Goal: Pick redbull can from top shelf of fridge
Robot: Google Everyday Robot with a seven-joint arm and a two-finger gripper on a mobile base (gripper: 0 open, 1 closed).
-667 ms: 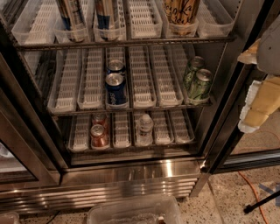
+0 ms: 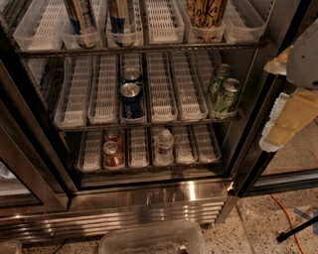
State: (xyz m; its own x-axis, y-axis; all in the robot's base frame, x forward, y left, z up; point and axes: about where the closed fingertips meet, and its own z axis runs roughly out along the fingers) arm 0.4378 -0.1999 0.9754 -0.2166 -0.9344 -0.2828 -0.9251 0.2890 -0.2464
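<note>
The fridge [image 2: 149, 198] stands open in front of me. On its top shelf [image 2: 149, 49], in white lane trays, stand two tall slim silver-and-blue cans: the redbull can [image 2: 81, 22] at the left and a similar one [image 2: 119, 20] beside it. Their tops are cut off by the frame edge. A wide tan can with black script [image 2: 206, 15] stands further right. My gripper [image 2: 288, 121] hangs at the far right, outside the fridge by the door frame, below the top shelf's height and well clear of the cans.
The middle shelf holds blue Pepsi cans [image 2: 131, 99] and green cans [image 2: 226, 96]. The bottom shelf holds red cans [image 2: 112, 154] and a small bottle [image 2: 164, 144]. A clear plastic bin [image 2: 154, 240] sits on the floor in front. An orange cable [image 2: 285, 218] lies at the right.
My gripper and arm have shifted slightly left toward the fridge opening. The cans on the shelves have not moved.
</note>
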